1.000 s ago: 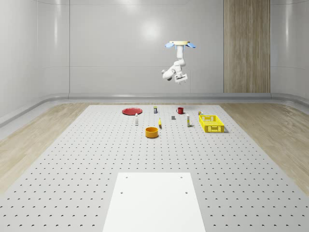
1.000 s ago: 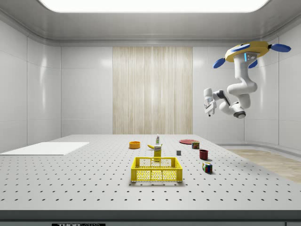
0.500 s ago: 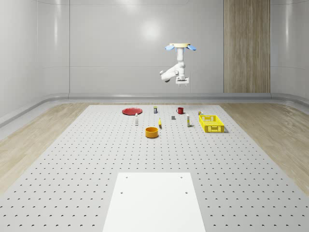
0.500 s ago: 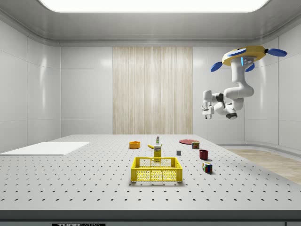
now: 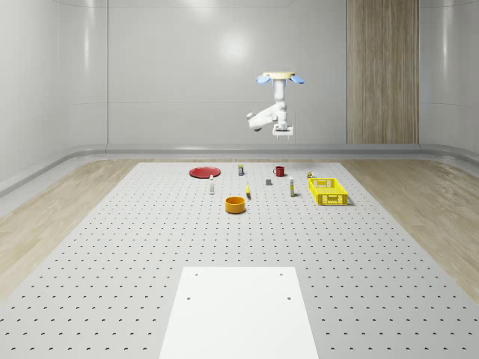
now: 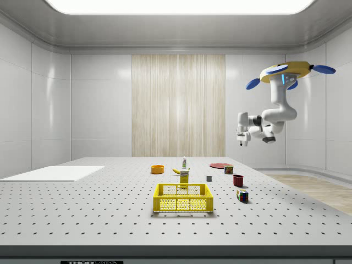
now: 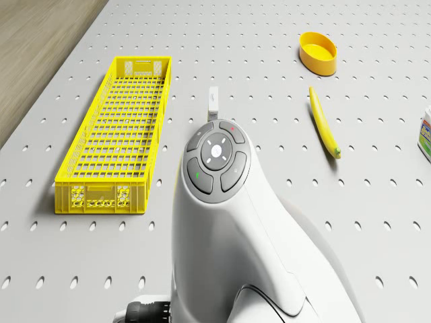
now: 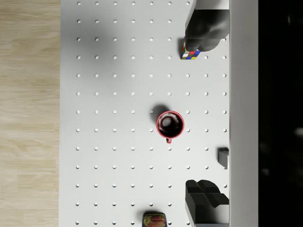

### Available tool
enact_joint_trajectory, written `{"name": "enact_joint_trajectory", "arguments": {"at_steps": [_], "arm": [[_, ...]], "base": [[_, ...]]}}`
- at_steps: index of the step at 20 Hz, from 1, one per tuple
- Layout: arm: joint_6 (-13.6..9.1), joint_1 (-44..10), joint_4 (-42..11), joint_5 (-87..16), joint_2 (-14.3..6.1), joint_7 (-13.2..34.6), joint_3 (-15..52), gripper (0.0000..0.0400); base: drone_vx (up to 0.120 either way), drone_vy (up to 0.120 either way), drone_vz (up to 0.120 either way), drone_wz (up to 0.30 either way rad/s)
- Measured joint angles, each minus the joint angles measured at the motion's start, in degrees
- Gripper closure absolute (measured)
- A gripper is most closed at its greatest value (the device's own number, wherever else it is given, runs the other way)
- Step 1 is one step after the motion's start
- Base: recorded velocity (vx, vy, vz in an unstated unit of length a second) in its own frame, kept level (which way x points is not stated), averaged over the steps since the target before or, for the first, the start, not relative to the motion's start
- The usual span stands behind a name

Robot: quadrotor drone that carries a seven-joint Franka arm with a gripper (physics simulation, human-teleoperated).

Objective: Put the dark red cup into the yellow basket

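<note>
The quadrotor drone point(image 6: 290, 70) with blue rotors and a yellow body is hovering high above the far end of the white perforated desk point(image 5: 150, 247), roughly over the small dark red cup point(image 5: 279, 171). Its white jointed arm point(image 6: 278, 107) is hanging down and bending toward the side view's left, and the pincer point(image 6: 241, 141) is pointing straight down, well above the desk. In the wrist view the two dark fingers point(image 8: 206, 201) are standing wide apart with nothing between them, and the dark red cup point(image 8: 170, 124) is sitting upright on the desk directly below, between the fingers' lines, its handle toward the lower finger.

The long yellow mesh basket point(image 5: 328, 191) is resting on the desk toward the whole-scene view's right, well apart from the cup; in the side view the basket point(image 6: 183, 199) is lying nearer the camera than the cup point(image 6: 238, 180). A multicoloured puzzle cube point(image 6: 242, 196) is sitting near the cup, and it is also showing partly behind one finger in the wrist view point(image 8: 191, 55). A small red and yellow can point(image 8: 154, 220) is lying on the cup's other side.

In the drone view the arm's white link point(image 7: 222, 222) is covering the foreground, with the yellow basket point(image 7: 121, 134), a yellow banana point(image 7: 324, 130) and a round orange-yellow bowl point(image 7: 318, 52) spread on the desk beyond it. A flat red plate point(image 5: 203, 172) is lying at the far end, toward the whole-scene view's left.
</note>
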Motion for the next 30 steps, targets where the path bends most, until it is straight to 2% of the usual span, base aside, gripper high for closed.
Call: {"name": "enact_joint_trajectory", "arguments": {"at_steps": [16,21,30], "arm": [[4.1,-1.9,0.3,2.4,-4.7,1.7,1.6,0.0000],[5.3,-2.3,0.4,3.1,-6.0,2.1,2.0,0.0000],[7.4,-3.0,0.6,4.2,-8.3,2.8,2.6,0.0000]], "base": [[0.000,0.000,-0.120,0.000],[0.120,0.000,-0.120,0.000],[0.000,0.013,-0.120,0.000]]}}
